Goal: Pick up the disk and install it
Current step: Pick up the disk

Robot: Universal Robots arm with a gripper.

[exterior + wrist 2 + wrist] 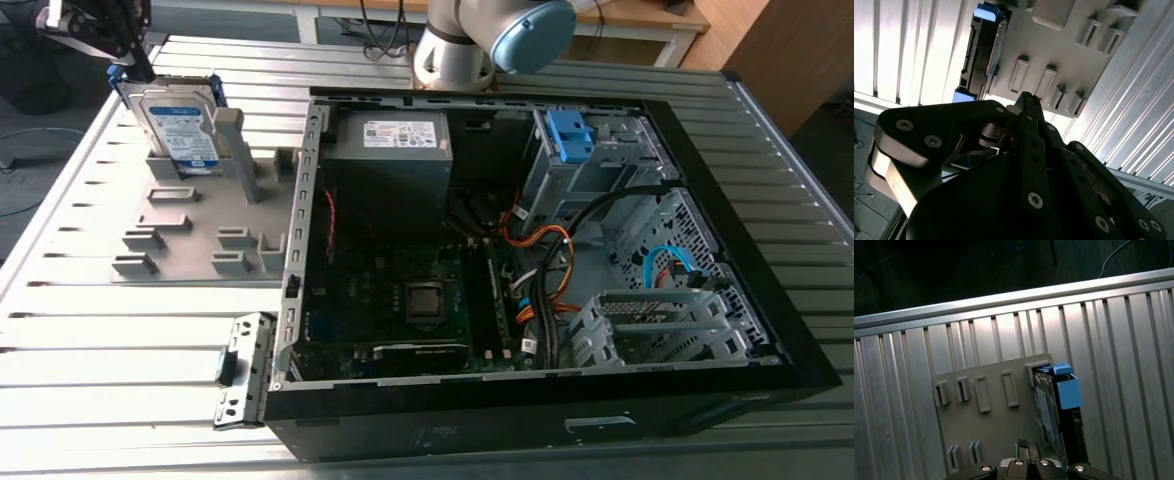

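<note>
A single robot arm (487, 35) rises from the far edge of a ribbed metal worktop (134, 350) and reaches across to the far corner on the exterior view's left. There its dark gripper (127, 55) hangs straight down, just above and beside the top edge of the disk (180, 120). The disk stands upright on its edge in a slot of a grey plastic holder (200, 235) that lies flat on the worktop. Its white-and-blue label faces the exterior camera, and blue rails run along its sides. In both wrist views the fingers look pressed together into one narrow tip, holding nothing. The gripper (1027, 444) points down at the holder (984, 430), close beside the disk (1051, 415) but apart from it. In the second wrist view the gripper (1026, 96) ends over the holder (1064, 45), with the disk (981, 50) off to one side. To the exterior view's right of the holder, an open computer case (534, 420) lies on its side.
</note>
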